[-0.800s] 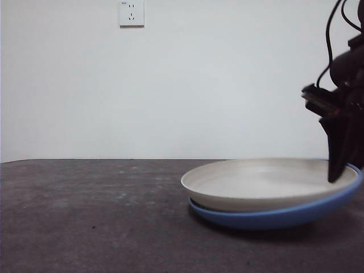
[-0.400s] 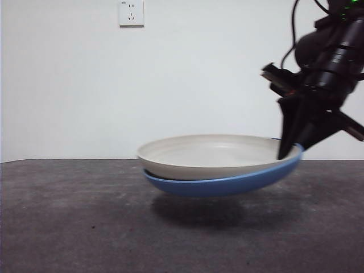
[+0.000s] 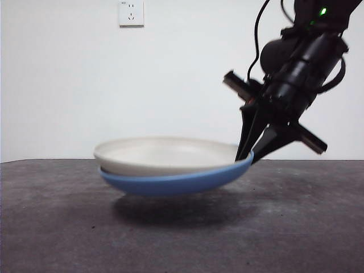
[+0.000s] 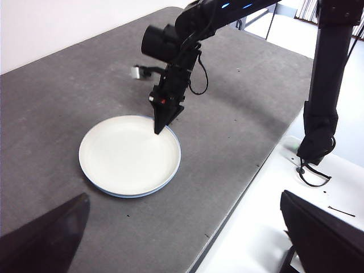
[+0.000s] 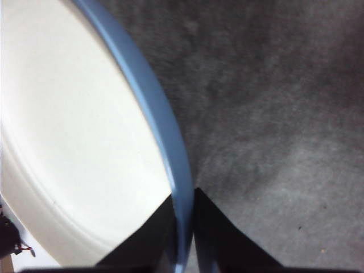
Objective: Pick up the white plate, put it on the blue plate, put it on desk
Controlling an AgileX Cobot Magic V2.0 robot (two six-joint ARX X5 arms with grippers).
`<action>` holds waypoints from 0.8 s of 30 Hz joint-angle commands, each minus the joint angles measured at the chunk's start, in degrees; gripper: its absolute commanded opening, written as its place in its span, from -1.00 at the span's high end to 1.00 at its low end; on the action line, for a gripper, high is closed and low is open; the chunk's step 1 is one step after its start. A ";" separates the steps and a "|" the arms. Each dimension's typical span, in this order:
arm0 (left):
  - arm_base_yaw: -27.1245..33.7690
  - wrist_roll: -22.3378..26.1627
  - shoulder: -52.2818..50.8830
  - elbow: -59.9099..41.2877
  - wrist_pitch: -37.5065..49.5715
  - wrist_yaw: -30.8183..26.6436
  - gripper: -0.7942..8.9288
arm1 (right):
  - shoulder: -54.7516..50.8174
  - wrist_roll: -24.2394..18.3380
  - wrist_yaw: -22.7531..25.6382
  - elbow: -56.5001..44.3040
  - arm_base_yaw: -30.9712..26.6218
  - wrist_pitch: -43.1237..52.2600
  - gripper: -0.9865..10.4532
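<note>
The white plate [image 3: 165,153] lies nested inside the blue plate [image 3: 170,183], and both hang tilted a little above the desk [image 3: 57,227], casting a shadow on it. My right gripper [image 3: 247,156] comes down from the upper right and is shut on the blue plate's right rim. In the right wrist view its jaws [image 5: 183,227] pinch the blue rim [image 5: 153,108], one jaw inside beside the white plate [image 5: 68,142], one outside. The left wrist view shows the stack [image 4: 128,153] from afar. My left gripper [image 4: 183,195] waits high above the desk, open and holding nothing.
A wall socket [image 3: 131,12] sits on the white wall behind. In the left wrist view the desk's edge [image 4: 250,176] runs beside a white base, where the right arm's black post [image 4: 327,85] stands.
The right gripper has lifted the stacked plates off the desk at the right and carried them leftward. The left arm shows no movement.
</note>
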 commanded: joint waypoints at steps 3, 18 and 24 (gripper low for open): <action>-0.48 0.92 0.26 0.74 0.50 -0.31 -0.52 | 2.56 0.94 -0.39 1.53 -0.15 1.49 0.81; -0.48 0.87 0.26 0.74 0.20 -0.31 -0.52 | 7.48 -1.36 -0.55 1.51 -2.01 -0.59 0.81; -0.48 0.87 0.26 0.74 0.20 -0.31 -0.52 | 8.07 -2.36 -0.59 1.51 -2.01 -0.61 0.81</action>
